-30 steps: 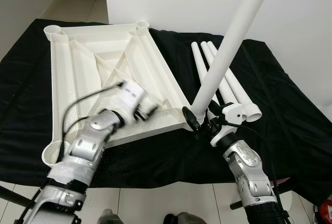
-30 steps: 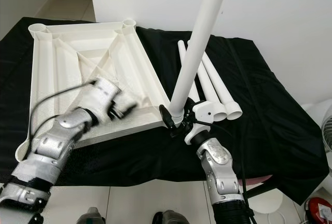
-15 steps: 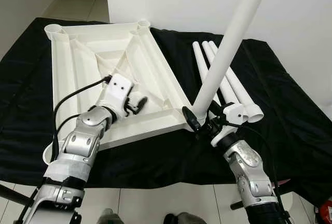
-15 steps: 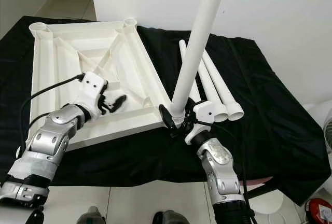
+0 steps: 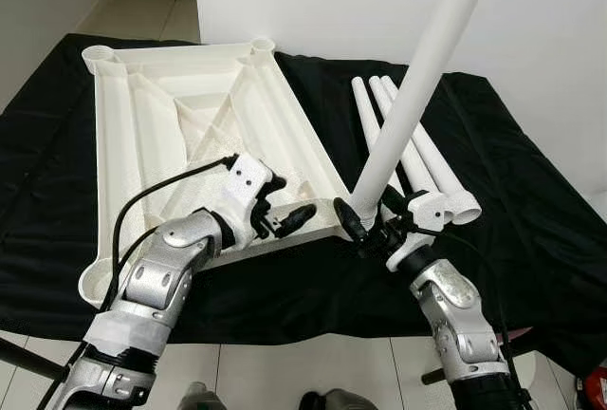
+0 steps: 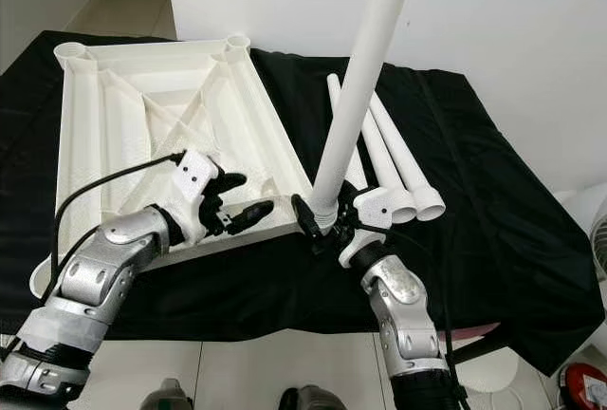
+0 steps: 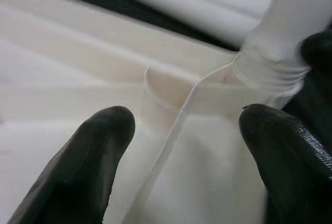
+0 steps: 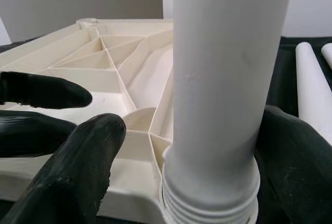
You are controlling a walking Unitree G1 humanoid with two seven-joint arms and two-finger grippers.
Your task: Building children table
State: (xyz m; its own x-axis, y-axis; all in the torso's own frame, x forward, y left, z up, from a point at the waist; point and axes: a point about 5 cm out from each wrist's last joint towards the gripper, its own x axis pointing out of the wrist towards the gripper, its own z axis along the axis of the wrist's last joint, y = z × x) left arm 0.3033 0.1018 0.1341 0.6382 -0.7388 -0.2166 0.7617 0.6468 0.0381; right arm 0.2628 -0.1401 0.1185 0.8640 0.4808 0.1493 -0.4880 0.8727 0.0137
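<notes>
Left gripper (image 5: 285,221) now reaches the tabletop's (image 5: 142,135) near corner, fingers spread.
Right gripper (image 5: 372,223) is open around the upright leg (image 5: 417,78) there.

A table covered by a black cloth (image 5: 531,239) is seen. An upturned white tabletop (image 5: 180,135) is laid across its nine o'clock half, and three white legs (image 5: 417,158) are laid side by side towards two o'clock.

Upturned tabletop (image 5: 180,135) lies on the counter (image 5: 531,239), left side. Three loose legs (image 5: 417,158) lie right of it. A fourth leg (image 5: 417,97) stands at its near-right corner, right gripper (image 5: 365,225) around its base, left gripper (image 5: 285,220) just left.
</notes>
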